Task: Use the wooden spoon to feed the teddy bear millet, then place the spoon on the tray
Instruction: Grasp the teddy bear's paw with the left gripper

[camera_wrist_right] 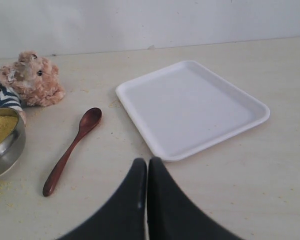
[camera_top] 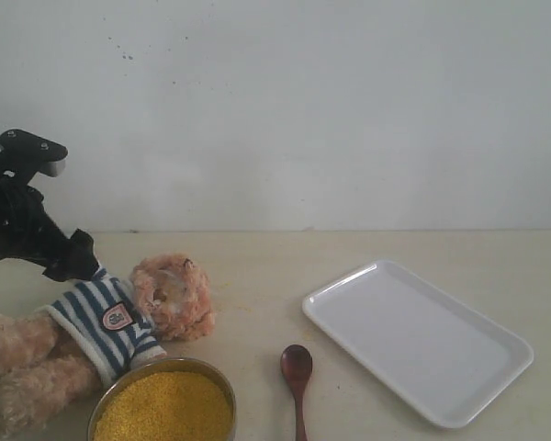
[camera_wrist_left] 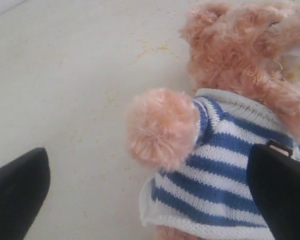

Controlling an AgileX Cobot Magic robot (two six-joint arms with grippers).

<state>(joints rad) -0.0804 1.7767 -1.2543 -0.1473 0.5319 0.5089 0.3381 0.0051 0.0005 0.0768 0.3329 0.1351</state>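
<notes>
The teddy bear [camera_top: 106,322] lies on its back at the left of the table, its head [camera_top: 173,294] toward the middle. My left gripper [camera_top: 72,259] hangs open just behind its shoulder. In the left wrist view the fingers [camera_wrist_left: 17,192] stand wide apart on either side of the bear's striped shirt [camera_wrist_left: 225,165] and fluffy paw [camera_wrist_left: 162,127]. The millet [camera_top: 165,409] fills a metal bowl [camera_top: 220,381] in front of the bear. The wooden spoon [camera_top: 297,372] lies on the table between the bowl and the white tray [camera_top: 496,363]. My right gripper [camera_wrist_right: 147,164] is shut and empty, short of the tray [camera_wrist_right: 140,122] and the spoon [camera_wrist_right: 72,150].
A plain wall stands behind the table. Scattered yellow grains lie on the tabletop near the bear [camera_wrist_right: 32,80] and the bowl [camera_wrist_right: 12,147]. My right arm does not show in the exterior view.
</notes>
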